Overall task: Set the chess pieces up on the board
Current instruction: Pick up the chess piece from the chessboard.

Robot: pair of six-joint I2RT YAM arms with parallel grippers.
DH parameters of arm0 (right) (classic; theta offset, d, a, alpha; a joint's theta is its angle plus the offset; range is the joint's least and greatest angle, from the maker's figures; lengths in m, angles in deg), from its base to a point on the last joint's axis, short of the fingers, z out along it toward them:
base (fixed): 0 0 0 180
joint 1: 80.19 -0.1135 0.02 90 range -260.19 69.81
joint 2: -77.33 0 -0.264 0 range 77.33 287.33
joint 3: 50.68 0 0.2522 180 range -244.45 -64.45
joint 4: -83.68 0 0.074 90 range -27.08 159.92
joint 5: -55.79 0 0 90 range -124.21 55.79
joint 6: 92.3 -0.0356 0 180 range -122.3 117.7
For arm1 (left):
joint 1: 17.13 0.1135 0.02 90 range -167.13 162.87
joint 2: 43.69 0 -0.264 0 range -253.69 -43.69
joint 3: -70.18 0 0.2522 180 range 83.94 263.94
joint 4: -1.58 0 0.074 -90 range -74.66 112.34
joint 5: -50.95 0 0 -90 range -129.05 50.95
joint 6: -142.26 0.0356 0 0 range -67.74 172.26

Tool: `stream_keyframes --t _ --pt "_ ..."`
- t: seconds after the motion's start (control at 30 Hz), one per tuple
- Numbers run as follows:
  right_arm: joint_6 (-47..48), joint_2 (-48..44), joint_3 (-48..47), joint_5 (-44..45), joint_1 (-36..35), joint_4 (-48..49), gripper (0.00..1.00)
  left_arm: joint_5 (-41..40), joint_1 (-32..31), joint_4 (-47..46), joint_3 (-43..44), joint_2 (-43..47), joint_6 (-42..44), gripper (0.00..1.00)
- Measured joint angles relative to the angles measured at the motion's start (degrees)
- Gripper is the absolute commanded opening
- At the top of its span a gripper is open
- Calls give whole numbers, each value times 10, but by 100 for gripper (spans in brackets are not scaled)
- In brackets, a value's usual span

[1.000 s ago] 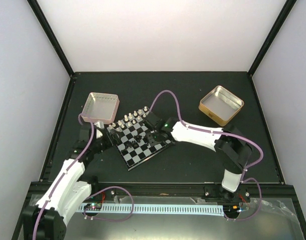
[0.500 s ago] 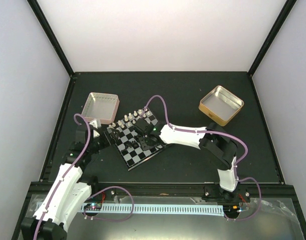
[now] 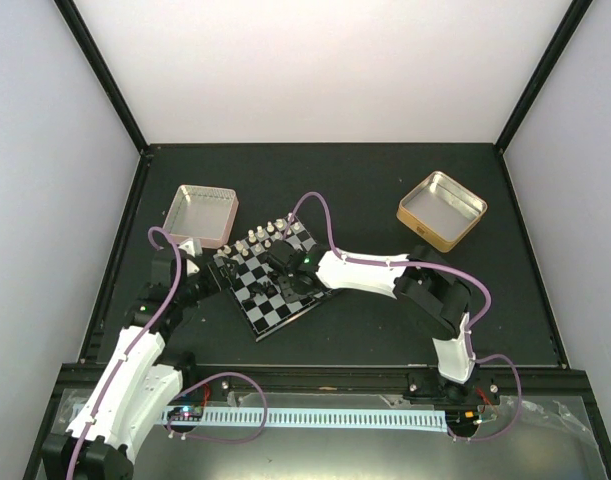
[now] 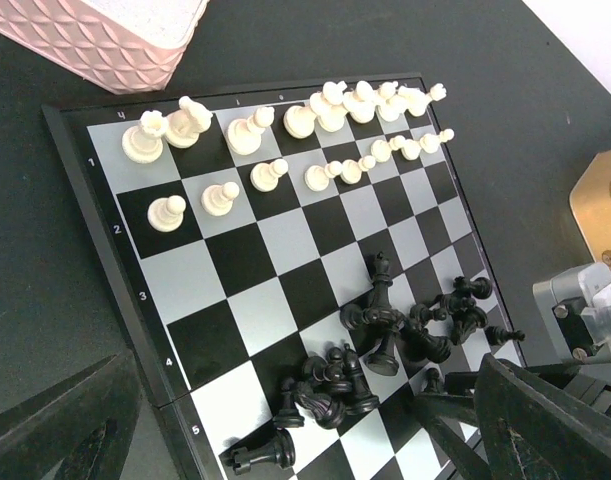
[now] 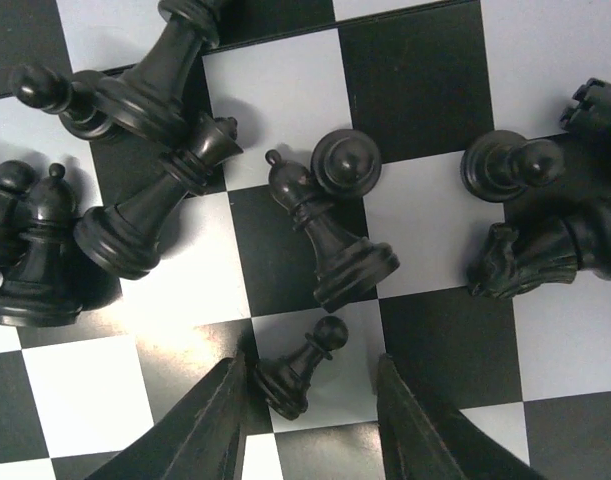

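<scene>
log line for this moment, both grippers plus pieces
right gripper: open, astride black pawn | left gripper: open, at board edge | white pieces: two rows | black pieces: jumbled

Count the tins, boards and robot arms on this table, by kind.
Tins: 2 (pink tin, gold tin)
Boards: 1 (chessboard)
Robot arms: 2 (left arm, right arm)
Total: 5

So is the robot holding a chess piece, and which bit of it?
Nothing yet. The right gripper straddles a fallen black pawn, not clamped; the left gripper is empty.
</scene>
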Motion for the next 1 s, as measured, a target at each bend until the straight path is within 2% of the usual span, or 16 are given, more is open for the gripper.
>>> stream_keyframes --t 0.4,0.57,1.0 --pt "-11 12 -12 24 -1 -2 39 -2 0 7 1 0 1 93" --pt "-21 16 -16 40 -1 -3 42 -4 0 11 7 0 2 93" --pt "-28 -5 16 47 -1 2 39 -8 0 11 8 1 3 93"
